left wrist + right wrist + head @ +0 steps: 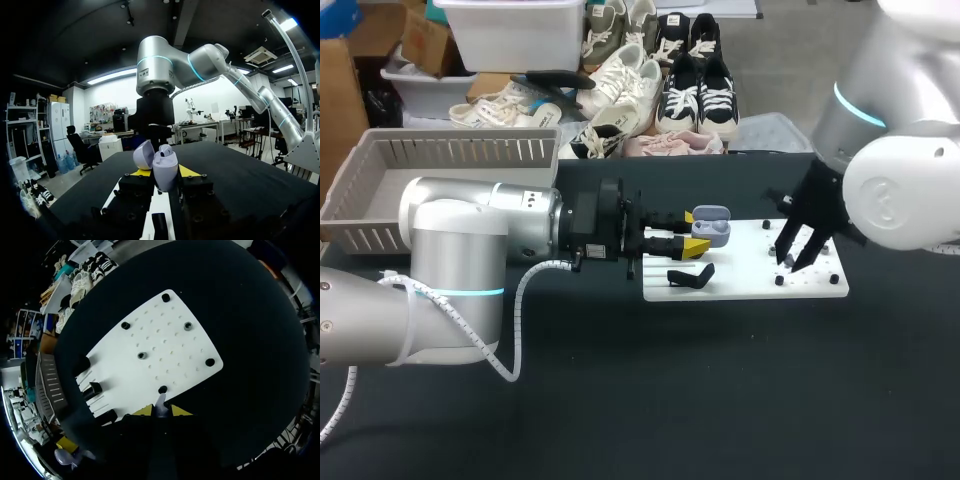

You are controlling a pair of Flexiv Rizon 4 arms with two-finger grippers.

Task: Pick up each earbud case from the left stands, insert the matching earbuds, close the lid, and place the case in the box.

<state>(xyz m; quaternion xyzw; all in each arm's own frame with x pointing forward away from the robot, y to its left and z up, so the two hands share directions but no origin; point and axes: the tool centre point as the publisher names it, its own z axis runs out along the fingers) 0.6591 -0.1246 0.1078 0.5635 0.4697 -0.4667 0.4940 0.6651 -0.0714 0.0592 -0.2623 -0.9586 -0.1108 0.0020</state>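
Holding the open lavender earbud case (712, 226) clamped between both fingers, the left gripper (690, 232) is hovering over the white board (750, 285). The right gripper (161, 411) is pinching a pale earbud (160, 401); seating it probably means lining up squarely first. The case's inside is showing in the left wrist view.

One case (712, 228), two earbuds (160, 402), one board (810, 287), one box (380, 180); left hand (694, 231), right hand (800, 256): two.

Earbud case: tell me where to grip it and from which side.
Grip the earbud case by its lower shell, fingers on its two opposite sides, coming in level from the robot's left, as the left end effector does. The lid stands open, so the top must stay clear.
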